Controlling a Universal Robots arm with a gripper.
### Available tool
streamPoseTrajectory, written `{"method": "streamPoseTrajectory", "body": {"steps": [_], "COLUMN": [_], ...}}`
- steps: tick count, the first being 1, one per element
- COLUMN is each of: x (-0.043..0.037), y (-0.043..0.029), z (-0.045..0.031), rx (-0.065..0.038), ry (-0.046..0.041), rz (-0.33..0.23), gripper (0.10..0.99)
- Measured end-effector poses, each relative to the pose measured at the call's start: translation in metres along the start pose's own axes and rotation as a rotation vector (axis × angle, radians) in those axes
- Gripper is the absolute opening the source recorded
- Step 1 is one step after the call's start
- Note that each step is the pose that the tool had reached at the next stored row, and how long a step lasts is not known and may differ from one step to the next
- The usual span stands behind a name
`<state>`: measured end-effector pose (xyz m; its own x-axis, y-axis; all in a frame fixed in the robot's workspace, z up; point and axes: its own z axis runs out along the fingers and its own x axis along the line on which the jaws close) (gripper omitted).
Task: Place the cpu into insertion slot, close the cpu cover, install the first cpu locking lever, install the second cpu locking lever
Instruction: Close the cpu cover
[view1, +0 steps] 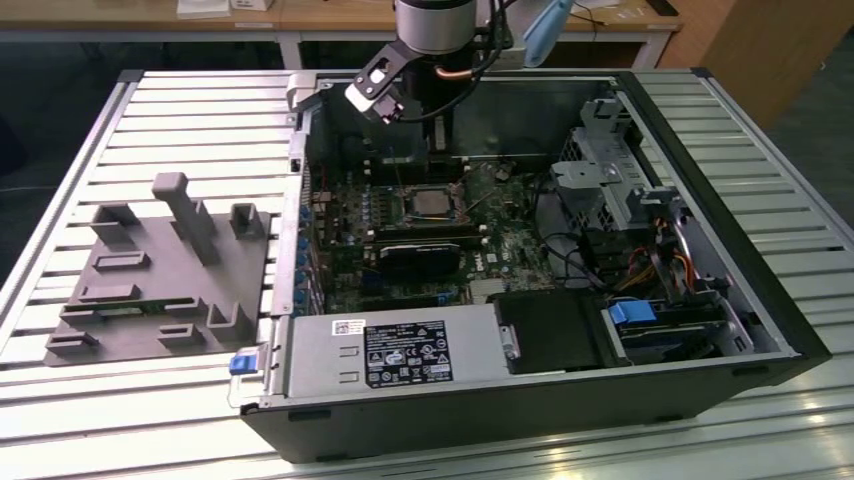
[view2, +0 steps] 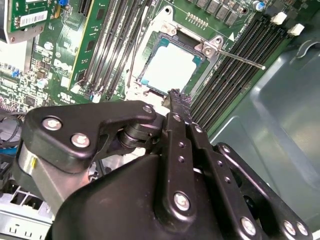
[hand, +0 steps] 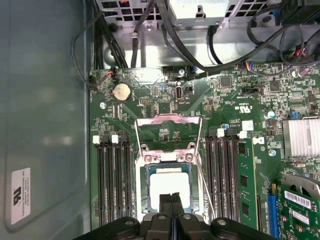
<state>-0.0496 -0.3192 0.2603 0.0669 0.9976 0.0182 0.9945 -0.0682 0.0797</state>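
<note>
The first step reads as done: the cpu (hand: 169, 186) lies flat inside the insertion slot (hand: 143, 190), its pale metal top facing up and its edges square with the socket rim; the rest is judged not yet done. The cpu cover (hand: 167, 131) is swung back off the socket, its square window showing bare green board rather than the chip; one locking lever (view2: 241, 58) sticks out free past the socket corner, unlatched; the second lever I cannot make out with any confidence among the thin wires beside the socket. So roughly a quarter of the work is complete, with the cover and both levers left. The gripper (hand: 171, 201) hangs just above the socket, its two black fingers pressed together at the tips with nothing between them; it touches neither chip nor cover as far as both wrist views show. As for what holds what: the open computer case (view1: 534, 425) contains the motherboard, a grey labelled power supply box (view1: 387, 350) along its near wall, and a tangle of cables toward the exterior view's right; outside it, on the slatted table (view1: 160, 110) at the exterior view's left, a grey fixture tray (view1: 134, 268) stands with its upright posts and pockets mostly unfilled.
</note>
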Motion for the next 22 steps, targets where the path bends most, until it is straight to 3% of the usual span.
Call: {"method": "streamPoseTrajectory", "body": {"steps": [3,8,22], "x": [0.0,0.0006,0.0032], "y": [0.0006,0.0086,0.0487], "z": [-0.0002,0.0005,0.0037], "rx": [0.0,0.0,0.001], "ry": [-0.0004,-0.0002,-0.0004], "rz": [0.0,0.0,0.0], "gripper": [0.106,0.106,0.106]}}
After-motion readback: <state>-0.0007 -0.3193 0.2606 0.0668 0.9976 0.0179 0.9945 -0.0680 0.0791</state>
